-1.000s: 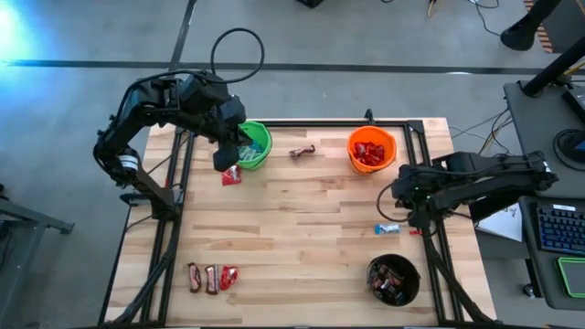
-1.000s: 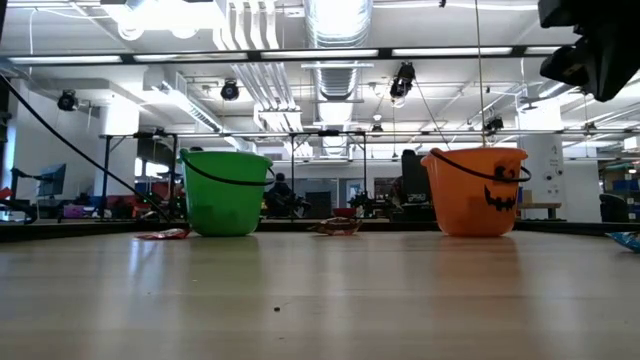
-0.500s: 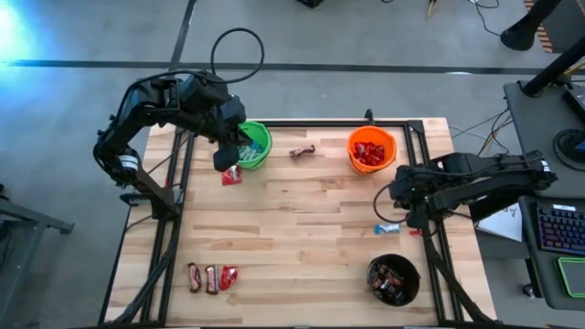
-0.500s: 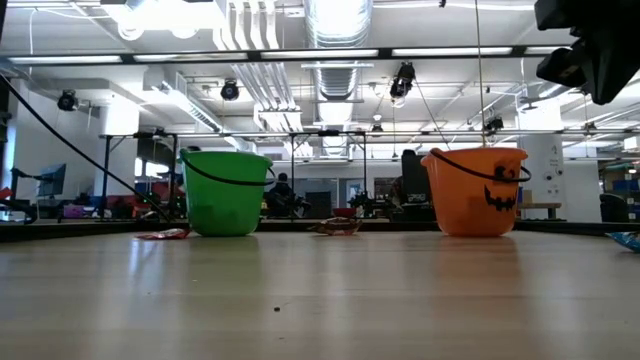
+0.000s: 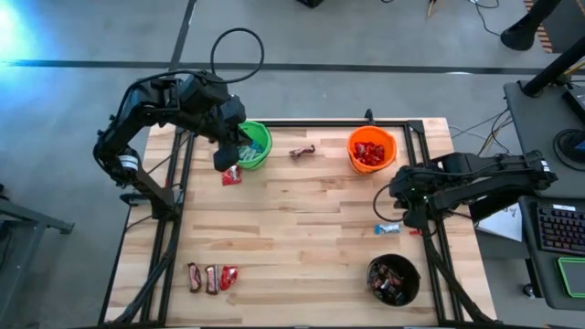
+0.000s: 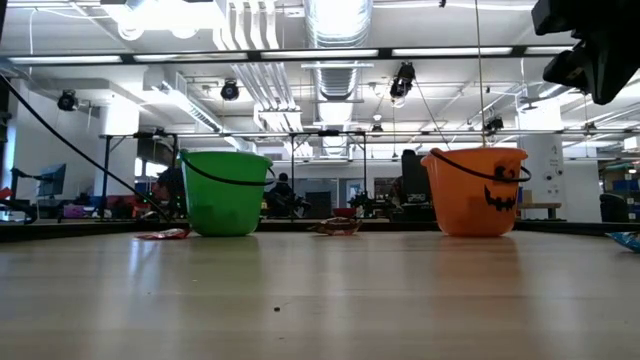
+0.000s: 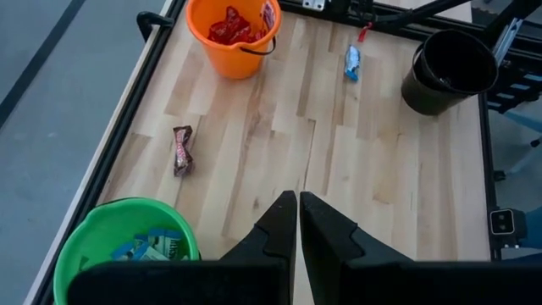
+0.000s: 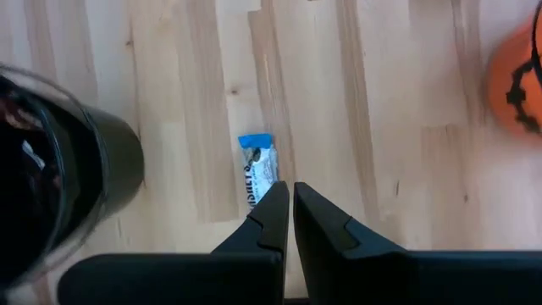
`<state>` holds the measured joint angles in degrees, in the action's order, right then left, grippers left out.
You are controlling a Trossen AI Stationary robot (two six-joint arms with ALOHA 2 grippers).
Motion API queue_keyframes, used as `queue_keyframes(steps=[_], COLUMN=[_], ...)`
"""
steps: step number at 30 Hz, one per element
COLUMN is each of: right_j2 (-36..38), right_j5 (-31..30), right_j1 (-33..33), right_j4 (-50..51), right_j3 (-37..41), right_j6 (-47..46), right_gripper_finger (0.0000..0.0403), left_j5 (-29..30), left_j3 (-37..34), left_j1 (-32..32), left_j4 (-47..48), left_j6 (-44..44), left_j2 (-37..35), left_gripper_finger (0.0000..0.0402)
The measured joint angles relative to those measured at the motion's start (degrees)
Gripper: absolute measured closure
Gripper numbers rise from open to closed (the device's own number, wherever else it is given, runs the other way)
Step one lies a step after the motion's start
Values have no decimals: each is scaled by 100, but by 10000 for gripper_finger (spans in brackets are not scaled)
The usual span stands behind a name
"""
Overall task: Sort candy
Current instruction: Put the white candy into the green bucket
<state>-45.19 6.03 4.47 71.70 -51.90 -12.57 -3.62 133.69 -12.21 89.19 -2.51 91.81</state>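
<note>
1. My right gripper hangs over the tabletop's 3 o'clock edge, jaws shut and empty, lined up above the light-blue bar, likely my next pick.
2. My left gripper waits, jaws shut and empty, beside the green bucket at 11 o'clock.
3. Loose candy: a red packet there, three pieces at 7 o'clock, one brown bar at 12.

In the low view the light-blue-and-white bar is cut off at the right edge, the red packet left of the green bucket is too small to read, and the black bucket stays out of sight.
</note>
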Motion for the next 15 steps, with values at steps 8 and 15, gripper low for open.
queue_keyframes(steps=[8,15], right_j2=[-70,-117], right_j5=[76,-47], right_j1=[2,0], right_j4=[360,314], right_j3=[7,13], right_j6=[-113,-53], right_gripper_finger=[390,390], left_j5=[2,2], left_j3=[0,0], left_j1=[-1,0], left_j4=[-2,-11], left_j6=[-104,-104], left_j2=[-1,0], left_gripper_finger=[401,401])
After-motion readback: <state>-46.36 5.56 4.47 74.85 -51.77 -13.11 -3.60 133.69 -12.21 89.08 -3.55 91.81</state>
